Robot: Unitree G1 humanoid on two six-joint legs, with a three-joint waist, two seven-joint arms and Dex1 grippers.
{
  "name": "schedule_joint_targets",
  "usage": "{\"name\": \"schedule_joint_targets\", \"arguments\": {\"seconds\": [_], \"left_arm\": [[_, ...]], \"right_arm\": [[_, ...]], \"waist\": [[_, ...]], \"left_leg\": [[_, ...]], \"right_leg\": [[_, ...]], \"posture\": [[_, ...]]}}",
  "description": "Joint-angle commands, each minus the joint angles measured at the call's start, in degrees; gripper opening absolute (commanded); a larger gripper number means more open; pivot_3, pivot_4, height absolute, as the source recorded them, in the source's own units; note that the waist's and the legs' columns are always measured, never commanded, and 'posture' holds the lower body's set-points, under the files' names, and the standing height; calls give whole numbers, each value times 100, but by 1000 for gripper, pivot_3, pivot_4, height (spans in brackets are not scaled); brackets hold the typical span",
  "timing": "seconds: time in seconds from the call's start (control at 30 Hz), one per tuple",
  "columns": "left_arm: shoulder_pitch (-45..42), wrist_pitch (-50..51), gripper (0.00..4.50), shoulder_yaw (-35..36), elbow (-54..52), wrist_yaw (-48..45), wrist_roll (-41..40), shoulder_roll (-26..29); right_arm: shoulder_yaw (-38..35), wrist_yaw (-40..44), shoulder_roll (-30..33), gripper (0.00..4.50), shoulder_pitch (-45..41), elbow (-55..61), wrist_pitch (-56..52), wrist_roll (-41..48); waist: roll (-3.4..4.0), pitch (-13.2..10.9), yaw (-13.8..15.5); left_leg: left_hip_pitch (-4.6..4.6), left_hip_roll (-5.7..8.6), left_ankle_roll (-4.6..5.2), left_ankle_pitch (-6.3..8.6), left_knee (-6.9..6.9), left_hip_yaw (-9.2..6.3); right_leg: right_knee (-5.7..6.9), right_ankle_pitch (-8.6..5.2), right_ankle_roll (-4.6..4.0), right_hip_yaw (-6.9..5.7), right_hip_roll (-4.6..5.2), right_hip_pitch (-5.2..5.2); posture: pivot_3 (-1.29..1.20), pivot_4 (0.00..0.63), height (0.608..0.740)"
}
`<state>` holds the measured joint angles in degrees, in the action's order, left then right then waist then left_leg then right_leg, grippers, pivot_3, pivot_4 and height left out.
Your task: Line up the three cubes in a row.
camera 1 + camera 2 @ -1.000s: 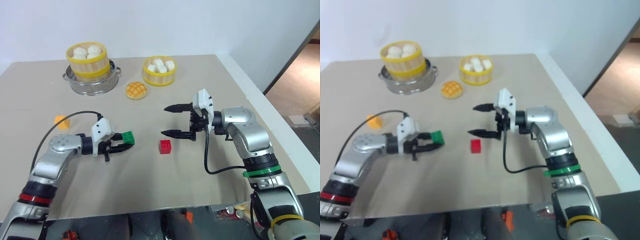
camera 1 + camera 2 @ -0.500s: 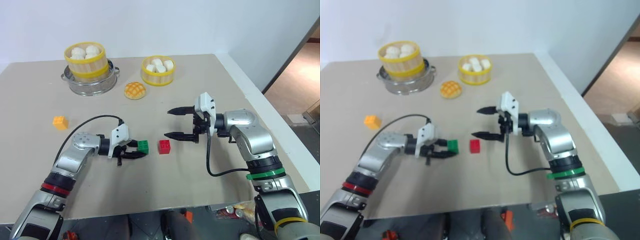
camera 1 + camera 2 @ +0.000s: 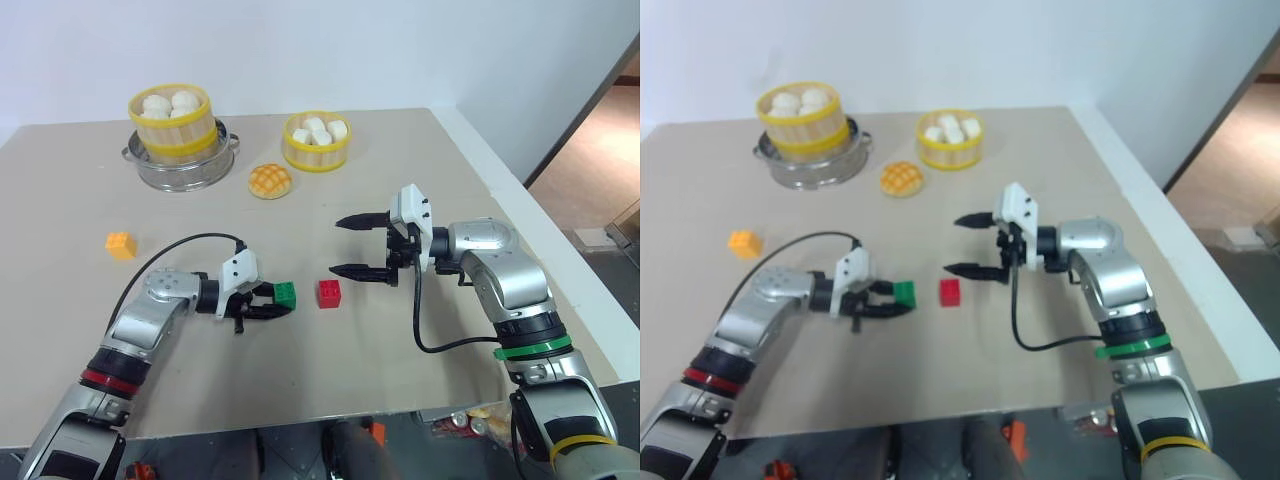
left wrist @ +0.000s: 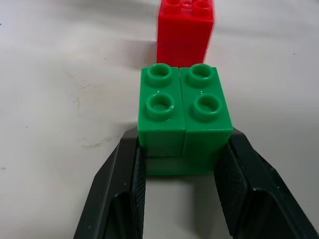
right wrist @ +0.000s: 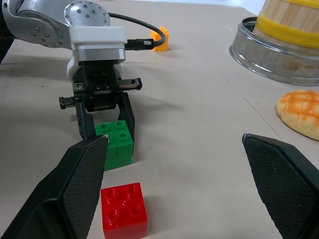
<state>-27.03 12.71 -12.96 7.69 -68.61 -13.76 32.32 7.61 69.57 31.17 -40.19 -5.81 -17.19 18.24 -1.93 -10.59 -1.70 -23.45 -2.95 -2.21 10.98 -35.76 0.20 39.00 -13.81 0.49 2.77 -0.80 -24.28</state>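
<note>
Clamped on the green cube (image 3: 286,294), the left claw (image 3: 272,301) lies low over the counter (image 3: 400,370), its arm bent at the elbow and reaching in toward the middle, its black ridged fingers (image 4: 124,194) pinching the cube's lower sides. That cube sits on or just above the counter; I cannot tell which. It is glossy plastic with four round studs on top and a seam down the middle. Just beside it, with a narrow gap between them, stands the red cube (image 3: 329,293) on the counter, the same studded plastic. The orange-yellow cube (image 3: 121,244) rests well apart, off toward the robot's left side of the counter. The right claw (image 3: 360,246) hangs above the counter beyond the red cube, pointing toward the robot's left, its two tapered black fingers spread wide with nothing between them; the silver arm behind it bends sharply at the elbow, a black cable looping beneath. Farther back lies a round golden bun (image 3: 271,181) with a criss-crossed crust, flanked by two bamboo steamers holding smooth white buns: one (image 3: 316,141) directly on the counter, the other (image 3: 172,122) set in a shiny metal pot (image 3: 180,168). The counter is matte beige.
</note>
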Motion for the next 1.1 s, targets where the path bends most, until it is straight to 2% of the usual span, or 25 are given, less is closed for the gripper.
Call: {"name": "schedule_joint_targets", "arguments": {"seconds": [0.03, 0.47, 0.53, 0.6, 0.73, 0.93, 1.1], "left_arm": [[21, -34, 1322, 103, -252, -132, -89, 108], [109, -112, 1322, 0, -97, -167, 187, 253], [113, -68, 2441, -16, -105, -125, 209, 235], [109, -43, 2990, -14, -112, -97, 228, 227], [82, -43, 4395, 43, -139, -75, 227, 246], [79, 565, 4486, 668, -728, 111, -296, 450], [272, 2628, 4486, 2001, -1655, 622, -1721, 897]], "right_arm": [[-62, 1, 26, 4500, -29, 123, 70, 41], [-126, 42, -14, 4500, 54, 280, -48, 247], [-144, 87, -21, 4500, 82, 325, -35, 324], [-157, 174, -27, 4500, 104, 359, 28, 404], [-119, 384, 26, 4500, 143, 429, 181, 472], [-153, 416, 109, 4500, 220, 560, 181, 499], [-225, 353, 228, 4500, 318, 698, 150, 512]], "waist": [[0, 0, 0], [0, 0, -8], [0, 0, -14], [0, 0, -17], [0, 0, -17], [0, 0, -33], [-1, -1, -84]], "left_leg": [[0, 0, 0, 0, 0, -1], [2, -1, 0, 0, 0, 0], [2, -1, 0, 0, 0, 0], [2, -1, 0, 0, 0, 0], [6, -1, 0, 0, -7, -1], [3, -1, 1, -1, -13, -2], [-1, -4, 2, -1, -7, -4]], "right_leg": [[0, 0, 0, -1, 0, 0], [1, 0, 0, 0, -1, 1], [1, 0, 0, 0, -1, 1], [1, 0, 0, 0, -1, 1], [3, 3, 0, -1, -1, 7], [3, 8, 2, 0, -1, 6], [3, 2, 6, -1, -1, 3]], "posture": [[0, 150, 740], [0, 150, 740], [0, 150, 740], [0, 150, 740], [0, 150, 740], [0, 150, 740], [0, 150, 740]]}}
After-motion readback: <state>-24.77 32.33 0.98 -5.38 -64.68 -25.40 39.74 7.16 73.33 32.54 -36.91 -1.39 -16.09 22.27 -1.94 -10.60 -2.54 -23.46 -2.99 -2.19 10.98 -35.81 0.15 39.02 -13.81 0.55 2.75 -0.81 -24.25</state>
